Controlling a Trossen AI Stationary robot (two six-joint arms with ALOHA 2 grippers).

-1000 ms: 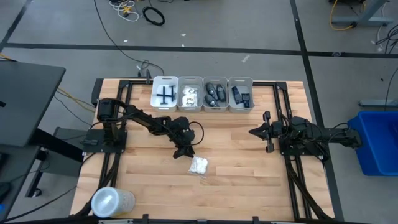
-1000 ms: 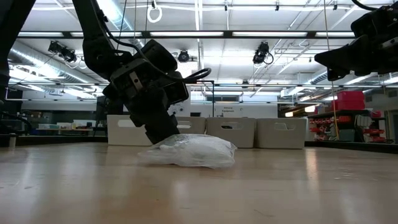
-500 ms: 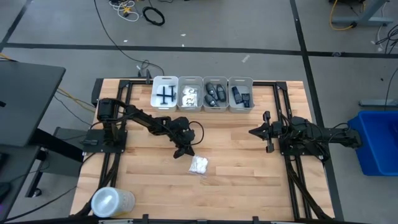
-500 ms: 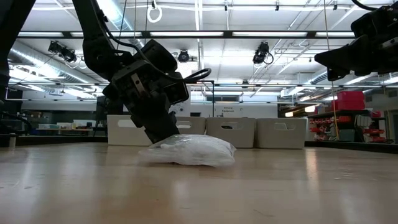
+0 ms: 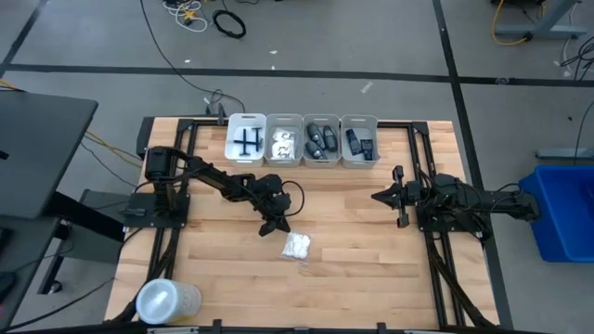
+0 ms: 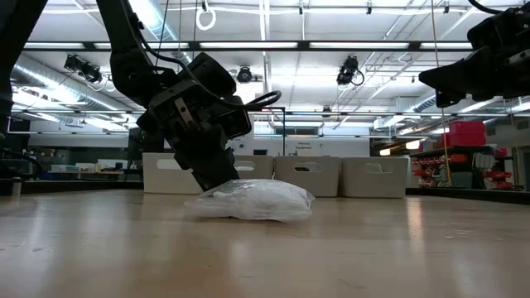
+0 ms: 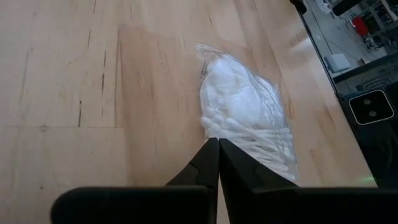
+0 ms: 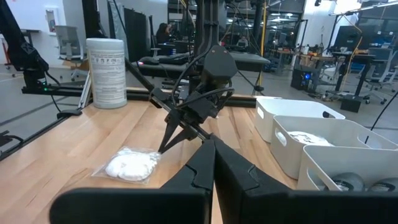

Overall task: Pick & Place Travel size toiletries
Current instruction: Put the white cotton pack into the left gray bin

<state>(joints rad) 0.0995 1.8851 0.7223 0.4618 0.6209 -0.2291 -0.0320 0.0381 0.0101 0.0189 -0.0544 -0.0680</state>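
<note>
High view gives me the white packet (image 5: pixel 296 246) as my landmark, lying flat on the bare wooden table (image 5: pixel 353 260) a little nearer the front edge than the middle. My left gripper (image 5: pixel 275 225) sits just beside the packet's rear-left corner, tips down at the wood. From the left wrist camera I see the fingers (image 7: pixel 211 163) pressed together with nothing between them, their point right at the packet's edge, the crinkled plastic (image 7: pixel 245 112) spreading away beyond them. Low view shows the same gripper (image 6: pixel 217 175) angled steeply down, touching the packet (image 6: pixel 252 199) at its left end.

Front-left of the packet, well apart, stands a white round tub (image 5: pixel 165 301) at the table corner. To the packet's right and slightly farther back, my right gripper (image 5: pixel 379 197) waits above the table, fingers closed together and empty.

Farthest behind the packet, four white bins line the rear edge: dark blue razors (image 5: pixel 246 142) in the leftmost, white packets (image 5: pixel 283 144) next, then small dark containers (image 5: pixel 320 141), and more dark containers (image 5: pixel 358 142) in the last bin.
</note>
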